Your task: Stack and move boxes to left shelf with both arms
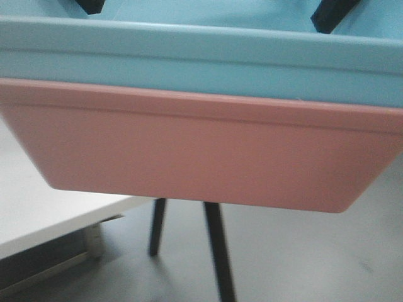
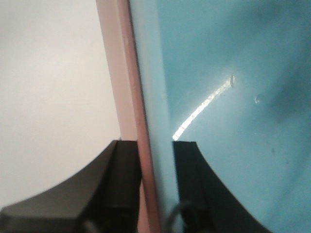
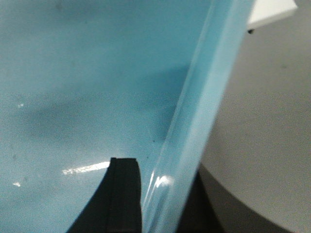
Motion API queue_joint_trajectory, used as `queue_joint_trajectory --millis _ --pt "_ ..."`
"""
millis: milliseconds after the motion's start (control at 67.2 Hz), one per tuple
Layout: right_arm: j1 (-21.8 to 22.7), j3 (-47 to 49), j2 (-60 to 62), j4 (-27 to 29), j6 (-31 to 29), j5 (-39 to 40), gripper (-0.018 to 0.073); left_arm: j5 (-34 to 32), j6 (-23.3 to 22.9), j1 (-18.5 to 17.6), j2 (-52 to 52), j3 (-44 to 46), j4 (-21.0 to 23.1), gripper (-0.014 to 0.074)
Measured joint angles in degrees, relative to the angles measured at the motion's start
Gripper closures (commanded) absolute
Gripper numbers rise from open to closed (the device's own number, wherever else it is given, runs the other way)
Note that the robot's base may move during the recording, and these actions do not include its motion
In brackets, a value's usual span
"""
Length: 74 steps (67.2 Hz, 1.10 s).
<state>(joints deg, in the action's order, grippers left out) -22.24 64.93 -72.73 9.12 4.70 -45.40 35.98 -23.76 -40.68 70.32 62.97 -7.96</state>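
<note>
The light blue box sits nested inside the salmon pink box, and the stack hangs in the air close to the front camera. My left gripper is shut on the stack's left wall, one finger outside the pink box, the other inside the blue box. My right gripper is shut on the blue box's rim, its outer finger mostly hidden behind that rim. Black gripper pieces show at the top in the front view, left and right. The left shelf is out of view.
A white tabletop lies below the stack at lower left. Two black legs stand on the grey floor under the boxes. A white panel corner shows beyond the blue rim.
</note>
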Motion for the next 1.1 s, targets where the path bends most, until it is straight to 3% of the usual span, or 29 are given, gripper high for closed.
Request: queue_joint_trajectory --millis 1101 --pt "0.0 0.0 0.0 -0.1 0.0 0.0 0.0505 -0.1 0.0 0.0 0.0 0.0 0.0 0.0601"
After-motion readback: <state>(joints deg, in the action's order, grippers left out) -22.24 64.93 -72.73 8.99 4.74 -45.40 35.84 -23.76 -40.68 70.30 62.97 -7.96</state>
